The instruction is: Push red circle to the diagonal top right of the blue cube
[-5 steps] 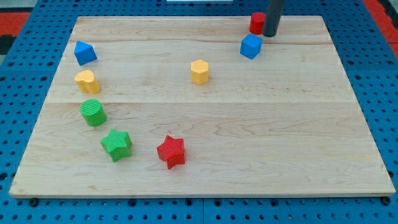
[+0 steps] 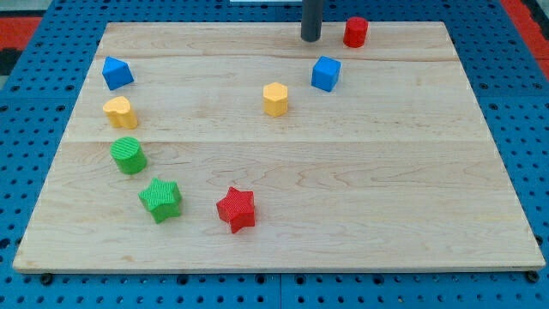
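Eight small coloured blocks are sitting on the pale wooden board (image 2: 360,172). Going from the view's left: a blue wedge-like block (image 2: 117,72), a yellow block (image 2: 120,112) of unclear shape, a green cylinder (image 2: 129,155), a green star (image 2: 161,199), a red star (image 2: 237,209), a yellow hexagon (image 2: 275,99). My tip (image 2: 310,38) is moving near the top edge, touching nothing; having no fingers, it is gripping nothing. The blue cube (image 2: 325,73) is sitting below-right of it, and the red circle (image 2: 356,32) is lying up-right of that cube.
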Robot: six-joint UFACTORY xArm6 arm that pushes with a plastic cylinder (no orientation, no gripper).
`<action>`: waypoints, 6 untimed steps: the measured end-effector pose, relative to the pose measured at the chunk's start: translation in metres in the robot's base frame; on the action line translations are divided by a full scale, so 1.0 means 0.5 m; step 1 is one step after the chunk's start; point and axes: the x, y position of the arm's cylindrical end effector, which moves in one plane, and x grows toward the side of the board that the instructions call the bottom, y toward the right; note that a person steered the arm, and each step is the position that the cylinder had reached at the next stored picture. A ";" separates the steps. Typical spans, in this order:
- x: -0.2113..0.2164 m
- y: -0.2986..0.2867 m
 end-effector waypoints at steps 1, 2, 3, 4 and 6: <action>-0.034 0.030; -0.035 0.116; -0.035 0.161; -0.034 0.166; -0.002 0.221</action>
